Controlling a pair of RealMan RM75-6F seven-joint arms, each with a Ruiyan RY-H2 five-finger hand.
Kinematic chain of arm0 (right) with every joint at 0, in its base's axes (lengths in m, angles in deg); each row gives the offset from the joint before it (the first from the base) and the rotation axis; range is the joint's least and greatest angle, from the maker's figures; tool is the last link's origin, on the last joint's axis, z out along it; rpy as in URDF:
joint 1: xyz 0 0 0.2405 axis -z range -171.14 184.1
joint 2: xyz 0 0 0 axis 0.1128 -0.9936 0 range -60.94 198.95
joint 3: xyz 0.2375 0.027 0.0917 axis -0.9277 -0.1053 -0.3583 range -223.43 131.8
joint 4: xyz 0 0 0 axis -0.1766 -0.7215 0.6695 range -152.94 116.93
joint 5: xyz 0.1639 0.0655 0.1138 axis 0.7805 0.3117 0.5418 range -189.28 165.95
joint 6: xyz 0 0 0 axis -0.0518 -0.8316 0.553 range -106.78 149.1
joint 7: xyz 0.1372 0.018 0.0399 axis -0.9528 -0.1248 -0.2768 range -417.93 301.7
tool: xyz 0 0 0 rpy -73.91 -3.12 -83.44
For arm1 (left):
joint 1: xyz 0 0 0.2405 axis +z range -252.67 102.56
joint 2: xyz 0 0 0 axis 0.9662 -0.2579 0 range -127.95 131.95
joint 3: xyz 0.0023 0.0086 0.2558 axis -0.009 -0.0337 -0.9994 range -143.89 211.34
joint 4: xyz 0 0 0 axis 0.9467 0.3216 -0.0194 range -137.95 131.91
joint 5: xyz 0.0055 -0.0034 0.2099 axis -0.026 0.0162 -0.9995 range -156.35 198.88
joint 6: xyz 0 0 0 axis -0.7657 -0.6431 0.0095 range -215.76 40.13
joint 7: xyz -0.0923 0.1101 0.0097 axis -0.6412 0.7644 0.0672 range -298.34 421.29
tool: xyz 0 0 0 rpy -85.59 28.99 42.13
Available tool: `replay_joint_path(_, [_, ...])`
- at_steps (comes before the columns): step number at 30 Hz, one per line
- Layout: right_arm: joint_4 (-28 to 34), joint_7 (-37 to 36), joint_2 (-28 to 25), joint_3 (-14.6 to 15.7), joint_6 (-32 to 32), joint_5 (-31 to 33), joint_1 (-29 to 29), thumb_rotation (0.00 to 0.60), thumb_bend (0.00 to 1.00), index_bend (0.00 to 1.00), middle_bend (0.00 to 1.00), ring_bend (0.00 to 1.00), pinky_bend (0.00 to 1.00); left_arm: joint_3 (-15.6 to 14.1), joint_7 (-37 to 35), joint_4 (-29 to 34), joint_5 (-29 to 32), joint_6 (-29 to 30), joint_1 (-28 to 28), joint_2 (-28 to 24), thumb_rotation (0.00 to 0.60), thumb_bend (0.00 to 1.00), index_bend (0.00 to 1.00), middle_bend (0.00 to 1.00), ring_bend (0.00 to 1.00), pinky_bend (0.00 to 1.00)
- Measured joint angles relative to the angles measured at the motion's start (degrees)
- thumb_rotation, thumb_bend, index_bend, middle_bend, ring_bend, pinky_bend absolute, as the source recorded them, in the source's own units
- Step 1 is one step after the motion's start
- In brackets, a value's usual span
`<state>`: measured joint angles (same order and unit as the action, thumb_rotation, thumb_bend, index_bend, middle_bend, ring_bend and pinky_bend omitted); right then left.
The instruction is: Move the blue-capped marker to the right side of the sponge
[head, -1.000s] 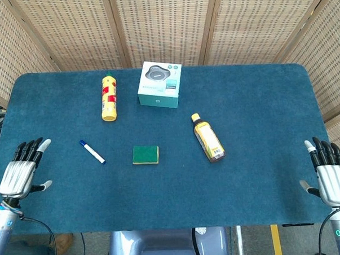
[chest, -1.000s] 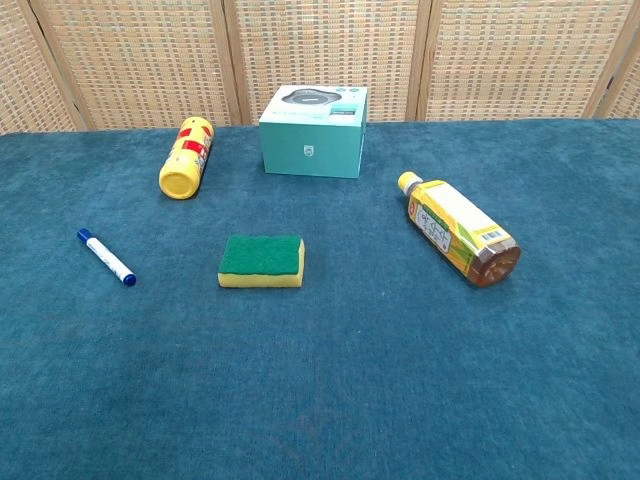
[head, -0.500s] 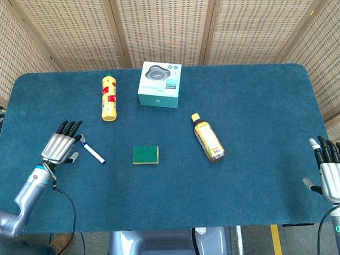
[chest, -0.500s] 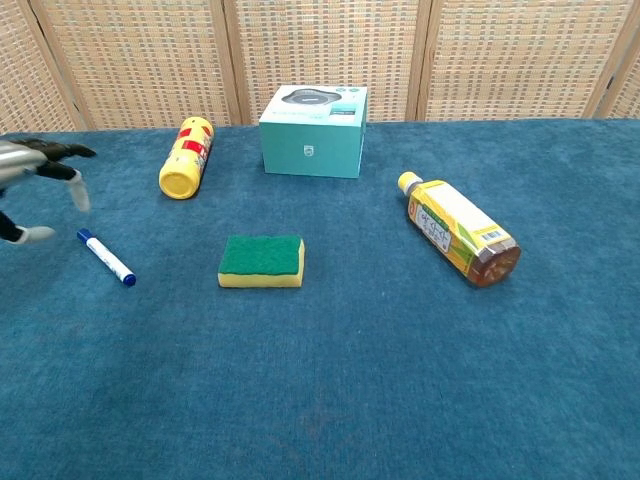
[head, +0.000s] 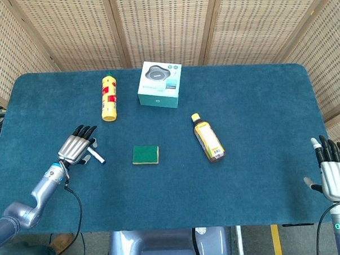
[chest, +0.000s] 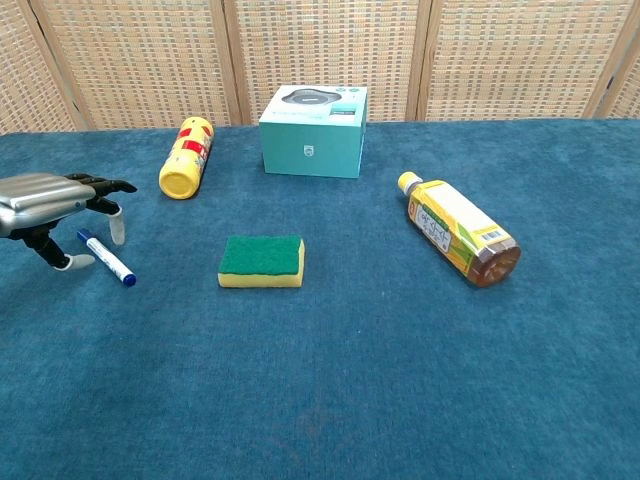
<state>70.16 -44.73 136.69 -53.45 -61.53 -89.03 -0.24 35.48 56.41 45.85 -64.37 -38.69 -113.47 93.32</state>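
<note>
The blue-capped marker (chest: 107, 260) lies flat on the blue cloth, left of the sponge (chest: 262, 260), a yellow block with a green top. In the head view the marker (head: 97, 158) is partly hidden under my left hand (head: 78, 148), and the sponge (head: 145, 154) sits to its right. My left hand (chest: 55, 200) hovers palm down just over the marker's rear end, fingers spread, holding nothing. My right hand (head: 333, 174) rests open at the table's near right edge, far from everything.
A yellow tube (head: 108, 97) lies at the back left. A teal box (head: 159, 84) stands behind the sponge. An amber bottle (head: 207, 137) lies on its side right of the sponge, with bare cloth between them. Wicker screens stand behind the table.
My left arm has swung in from the table's left edge to above the marker. The marker and the other objects have not moved. The right hand has barely shifted.
</note>
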Motion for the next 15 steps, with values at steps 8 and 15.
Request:
replay_joint_path(8, [-0.16, -0.15, 0.03, 0.04, 0.11, 0.10, -0.03, 0.600, 0.00, 0.02, 0.00, 0.00, 0.00, -0.84, -2.47, -3.63, -0.69, 0.54, -0.17, 2.31, 0.600, 0.35, 0.45, 0.00, 0.00, 0.00])
replay_joint_path(15, [-0.01, -0.47, -0.21, -0.06, 0.22, 0.43, 0.00, 0.600, 0.00, 0.02, 0.00, 0.00, 0.00, -1.01, -2.67, -6.92, -0.71, 1.34, -0.20, 4.68, 0.600, 0.36, 0.48, 0.00, 0.00, 0.00])
